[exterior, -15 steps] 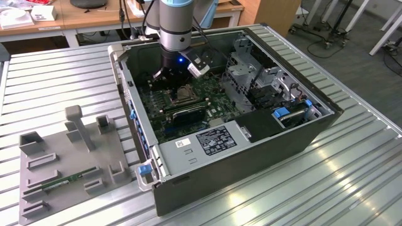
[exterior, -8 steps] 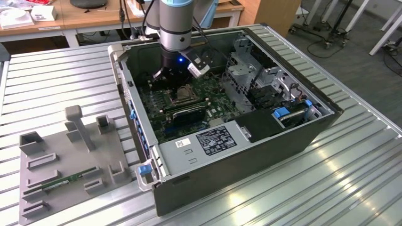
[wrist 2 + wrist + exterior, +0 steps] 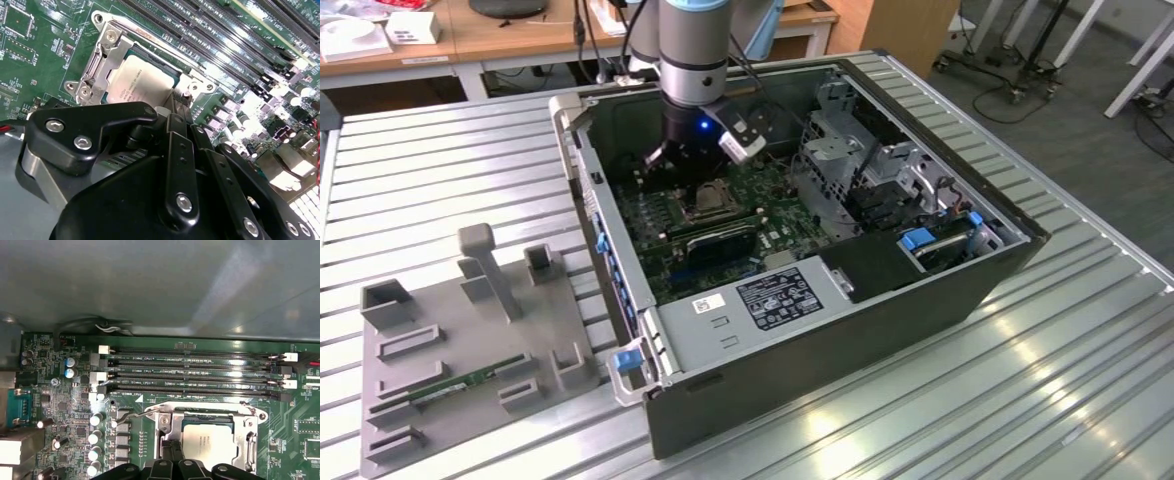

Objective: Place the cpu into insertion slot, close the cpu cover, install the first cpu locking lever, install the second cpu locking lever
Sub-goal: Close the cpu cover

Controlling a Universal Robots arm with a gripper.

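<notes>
The cpu [image 3: 207,437] lies flat in the insertion slot [image 3: 698,201] on the green board inside the open computer case, its silvery face [image 3: 142,75] showing through the window of the cpu cover [image 3: 169,426]. The silver cover [image 3: 107,57] lies down over the chip. A thin wire locking lever [image 3: 131,414] sticks out from one corner of the socket, and another lever [image 3: 150,39] runs along the side by the memory slots. My black gripper [image 3: 170,450] hangs just above the socket's edge [image 3: 175,102], fingers together, holding nothing. In the exterior view the gripper [image 3: 680,165] is low inside the case.
Long black memory slots [image 3: 195,375] run beside the socket. The case's metal walls [image 3: 594,190] and drive cage [image 3: 854,160] close in around the board. Outside, on the exterior view's left, a grey fixture [image 3: 400,400] holds a green memory stick [image 3: 467,383] on the slatted metal table [image 3: 961,400].
</notes>
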